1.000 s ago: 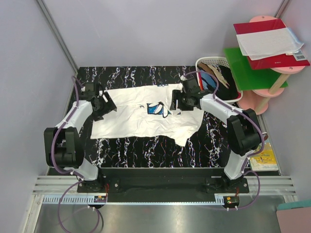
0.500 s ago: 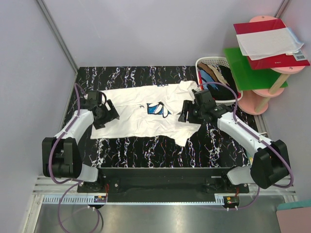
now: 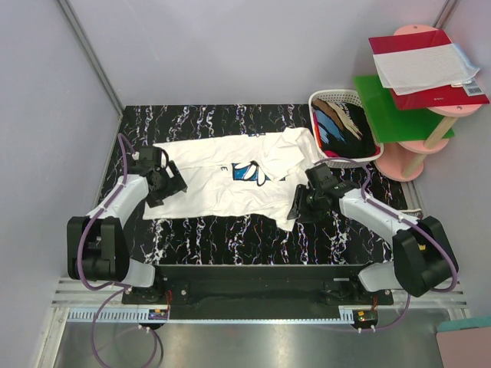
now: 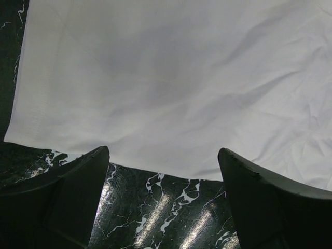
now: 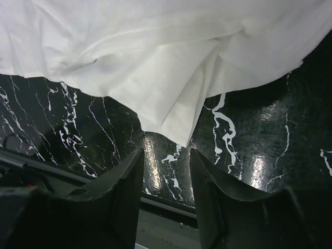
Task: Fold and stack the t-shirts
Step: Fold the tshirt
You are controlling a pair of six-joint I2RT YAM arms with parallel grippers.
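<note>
A large white t-shirt (image 3: 222, 180) with a blue print (image 3: 249, 172) lies spread on the black marble table (image 3: 230, 238). My left gripper (image 3: 169, 186) hovers at the shirt's left edge. In the left wrist view its jaws (image 4: 163, 161) stand wide open, the white t-shirt's hem (image 4: 166, 104) just beyond the tips and only table between them. My right gripper (image 3: 298, 205) is at the shirt's near right corner. In the right wrist view it (image 5: 166, 155) is open, with the pointed cloth corner (image 5: 176, 124) just ahead of the fingertips. Other dark, blue and tan t-shirts (image 3: 344, 126) fill the basket.
A white plastic basket (image 3: 336, 95) stands at the table's far right corner. Beside it, on the table, a pink stand carries a green shelf (image 3: 399, 111) and a red folder with white paper (image 3: 426, 65). Grey walls close in behind and at the left.
My right gripper has come down from over the shirt's far right part to its near right corner, its jaws narrower. The left gripper has shifted slightly and opened a little more.
</note>
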